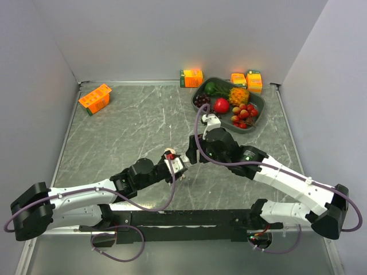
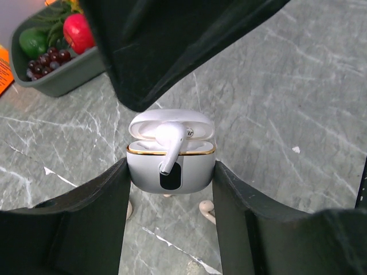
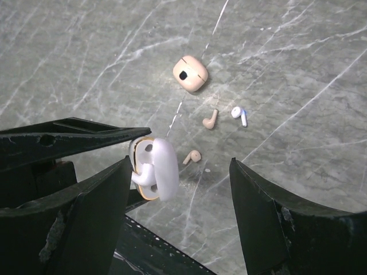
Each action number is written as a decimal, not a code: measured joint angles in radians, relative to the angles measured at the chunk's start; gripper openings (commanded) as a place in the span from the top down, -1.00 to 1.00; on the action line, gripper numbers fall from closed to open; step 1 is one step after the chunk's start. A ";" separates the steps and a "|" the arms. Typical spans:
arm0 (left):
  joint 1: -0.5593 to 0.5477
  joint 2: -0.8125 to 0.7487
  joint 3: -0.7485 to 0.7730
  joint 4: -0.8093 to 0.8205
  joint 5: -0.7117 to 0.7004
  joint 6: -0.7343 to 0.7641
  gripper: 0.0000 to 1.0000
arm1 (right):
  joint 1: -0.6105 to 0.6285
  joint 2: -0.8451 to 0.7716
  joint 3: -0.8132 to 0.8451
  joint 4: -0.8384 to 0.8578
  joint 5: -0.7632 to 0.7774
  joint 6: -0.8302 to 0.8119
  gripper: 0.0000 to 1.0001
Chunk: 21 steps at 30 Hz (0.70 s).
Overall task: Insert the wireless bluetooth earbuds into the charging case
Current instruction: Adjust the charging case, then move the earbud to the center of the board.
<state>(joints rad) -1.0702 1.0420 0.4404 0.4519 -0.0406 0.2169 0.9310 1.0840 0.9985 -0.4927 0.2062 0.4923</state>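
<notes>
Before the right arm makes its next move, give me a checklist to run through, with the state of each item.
1. The white case clamped in the left gripper: ok.
2. The lid open: ok.
3. The white earbud seated in the case: not ok, it lies across the rim with its stem hanging over the front.
4. The right gripper open and empty: ok.
5. The other white earbud lying free on the table: ok.
6. Room left inside the case: cannot tell, the earbud covers the opening.

Bright even light, soft faint shadows, left end effector (image 2: 171,182) dark and slightly blurred.
</notes>
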 measured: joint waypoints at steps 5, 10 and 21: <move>0.000 0.024 0.000 0.000 -0.018 0.031 0.98 | -0.023 0.061 0.025 0.000 -0.025 -0.013 -0.52; 0.001 0.044 0.000 0.010 -0.036 0.043 0.98 | -0.037 0.103 0.032 -0.002 -0.043 -0.018 -0.52; 0.011 0.053 0.001 0.019 -0.064 0.059 0.98 | -0.063 0.115 0.029 -0.010 -0.055 -0.018 -0.51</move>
<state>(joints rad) -1.0588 1.0950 0.4412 0.4706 -0.1051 0.2756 0.8684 1.1992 1.0279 -0.5022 0.1516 0.4740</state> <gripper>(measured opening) 0.574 0.758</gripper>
